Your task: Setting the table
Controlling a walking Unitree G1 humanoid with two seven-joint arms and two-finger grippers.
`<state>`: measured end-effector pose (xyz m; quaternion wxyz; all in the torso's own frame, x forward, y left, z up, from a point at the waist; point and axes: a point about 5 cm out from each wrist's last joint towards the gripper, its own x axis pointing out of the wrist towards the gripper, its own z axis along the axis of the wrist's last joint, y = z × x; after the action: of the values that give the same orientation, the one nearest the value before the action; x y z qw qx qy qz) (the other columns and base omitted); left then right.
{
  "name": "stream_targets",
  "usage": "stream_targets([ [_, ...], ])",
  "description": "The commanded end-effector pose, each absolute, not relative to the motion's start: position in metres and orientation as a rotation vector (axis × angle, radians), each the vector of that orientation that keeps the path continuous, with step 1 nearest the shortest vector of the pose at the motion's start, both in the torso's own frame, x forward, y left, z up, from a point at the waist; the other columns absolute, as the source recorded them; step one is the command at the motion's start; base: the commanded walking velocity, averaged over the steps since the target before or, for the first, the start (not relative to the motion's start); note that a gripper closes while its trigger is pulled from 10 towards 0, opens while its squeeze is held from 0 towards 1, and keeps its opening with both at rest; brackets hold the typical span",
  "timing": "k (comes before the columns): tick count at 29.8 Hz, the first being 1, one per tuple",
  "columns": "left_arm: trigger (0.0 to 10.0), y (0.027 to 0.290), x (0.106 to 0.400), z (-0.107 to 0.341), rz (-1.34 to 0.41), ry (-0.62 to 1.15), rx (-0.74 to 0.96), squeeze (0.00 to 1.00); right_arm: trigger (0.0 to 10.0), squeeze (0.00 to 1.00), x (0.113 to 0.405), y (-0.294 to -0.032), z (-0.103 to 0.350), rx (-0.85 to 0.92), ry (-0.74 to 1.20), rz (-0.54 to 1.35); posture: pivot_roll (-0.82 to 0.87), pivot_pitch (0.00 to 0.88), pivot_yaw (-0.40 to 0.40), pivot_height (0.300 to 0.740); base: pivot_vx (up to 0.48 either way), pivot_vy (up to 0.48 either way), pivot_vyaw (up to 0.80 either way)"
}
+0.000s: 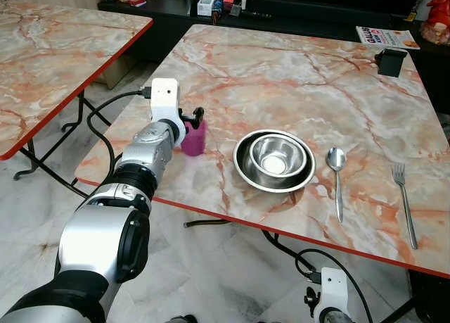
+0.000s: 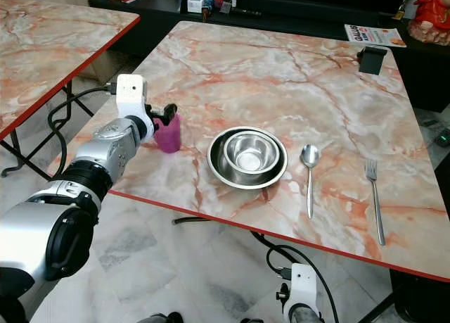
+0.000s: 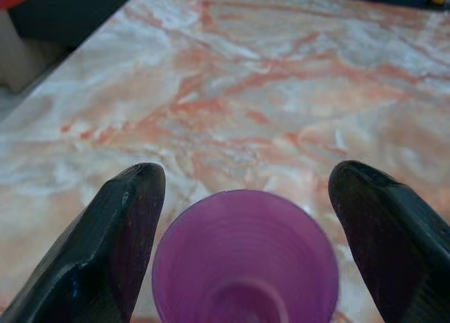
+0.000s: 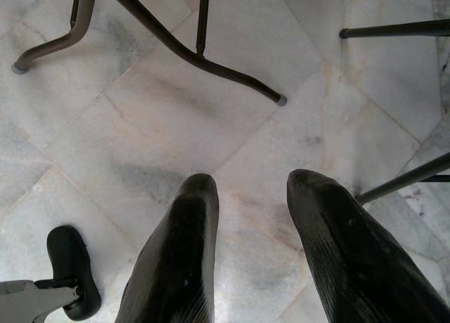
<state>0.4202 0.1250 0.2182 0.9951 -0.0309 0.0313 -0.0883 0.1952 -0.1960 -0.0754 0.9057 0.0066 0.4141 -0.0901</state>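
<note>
A purple plastic cup [image 1: 193, 138] stands upright near the left front edge of the marble table [image 1: 302, 77]. My left gripper [image 3: 245, 179] is open around the cup [image 3: 246, 260], one black finger on each side with a small gap to the rim. To the right sit two nested steel bowls [image 1: 274, 160], then a spoon [image 1: 337, 169] and a fork [image 1: 403, 196] lying side by side. My right gripper [image 4: 253, 186] hangs open below the table edge, over the tiled floor.
A second marble table [image 1: 49, 48] stands to the left across a narrow gap. A black box [image 1: 391, 61] and a magazine [image 1: 387, 36] are at the far right corner. Table legs [image 4: 211, 62] and cables cross the floor.
</note>
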Motion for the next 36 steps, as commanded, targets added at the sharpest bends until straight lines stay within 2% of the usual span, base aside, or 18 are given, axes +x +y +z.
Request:
stream_targets([
  [1,10.0,0.129,0.420,0.222,-0.175,0.028,-0.076,0.00,10.0,0.00,0.193,-0.195,-0.077,0.018,0.867,-0.185,-0.01,0.065,-0.009,0.740,0.000,0.000,0.00],
  [14,10.0,0.146,0.414,0.207,-0.145,-0.035,-0.069,0.00,10.0,0.00,0.194,-0.191,-0.077,0.017,0.864,-0.171,0.00,0.043,-0.002,0.740,0.000,0.000,0.00],
  [21,10.0,0.172,0.407,0.212,-0.030,-0.172,-0.083,0.00,10.0,0.00,0.195,-0.191,-0.076,0.031,0.845,-0.175,0.00,0.034,0.001,0.740,0.000,0.000,0.00],
  [26,10.0,0.202,0.397,0.218,0.078,-0.286,-0.068,0.00,10.0,0.00,0.195,-0.190,-0.076,0.035,0.842,-0.176,0.00,0.031,0.005,0.740,0.000,0.000,0.00],
  [28,10.0,0.247,0.383,0.210,0.255,-0.287,0.030,0.00,10.0,0.00,0.194,-0.190,-0.076,0.040,0.840,-0.179,0.00,0.028,0.008,0.740,0.000,0.000,0.00],
  [31,10.0,0.298,0.360,0.195,0.459,-0.245,0.104,0.00,10.0,0.00,0.192,-0.192,-0.077,0.038,0.843,-0.181,0.01,0.029,0.007,0.740,0.000,0.000,0.00],
  [32,10.0,0.310,0.354,0.189,0.505,-0.221,0.128,0.00,10.0,0.00,0.191,-0.192,-0.077,0.038,0.844,-0.182,0.01,0.029,0.007,0.740,0.000,0.000,0.00],
  [33,10.0,0.310,0.354,0.189,0.505,-0.221,0.128,0.00,10.0,0.00,0.191,-0.192,-0.077,0.038,0.844,-0.182,0.01,0.029,0.007,0.740,0.000,0.000,0.00],
  [34,10.0,0.336,0.335,0.167,0.597,-0.121,0.237,0.00,10.0,0.00,0.191,-0.193,-0.077,0.038,0.844,-0.186,0.01,0.046,0.006,0.740,0.000,0.000,0.00],
  [35,10.0,0.336,0.335,0.167,0.597,-0.121,0.237,0.00,10.0,0.00,0.191,-0.193,-0.077,0.038,0.844,-0.186,0.01,0.046,0.006,0.740,0.000,0.000,0.00],
  [36,10.0,0.351,0.317,0.143,0.659,-0.023,0.259,0.00,10.0,0.00,0.191,-0.194,-0.077,0.041,0.841,-0.193,0.01,0.061,0.005,0.740,0.000,0.000,0.00],
])
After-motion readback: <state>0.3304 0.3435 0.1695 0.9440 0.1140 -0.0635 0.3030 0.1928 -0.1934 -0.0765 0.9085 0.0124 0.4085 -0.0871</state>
